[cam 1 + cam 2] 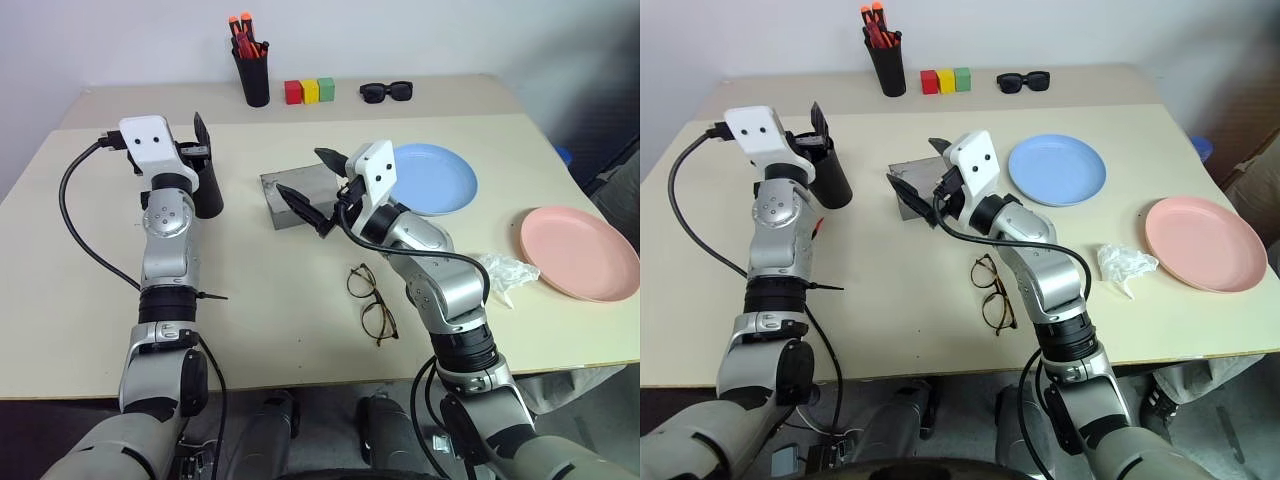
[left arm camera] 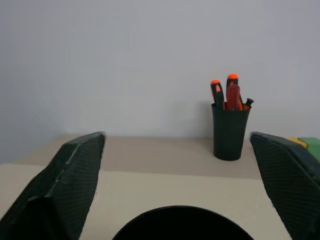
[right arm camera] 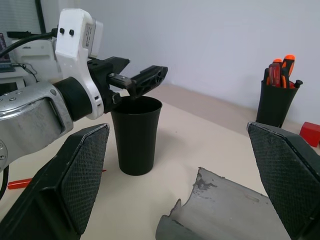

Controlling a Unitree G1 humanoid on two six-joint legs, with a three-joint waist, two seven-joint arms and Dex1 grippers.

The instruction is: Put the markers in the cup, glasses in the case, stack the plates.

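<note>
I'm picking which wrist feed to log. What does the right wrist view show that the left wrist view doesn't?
Right wrist view alone: the left gripper, open above the cup's mouth, the whole cup standing upright, the grey case, a red block and a red marker lying on the table. Left wrist view alone: green and yellow blocks at the frame's edge. Shared: the pen holder with orange-capped pens, the table, the wall.

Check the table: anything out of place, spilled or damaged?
A crumpled clear plastic scrap lies loose near the pink plate. The grey case shows a ragged, chipped-looking edge. Nothing looks spilled.
</note>
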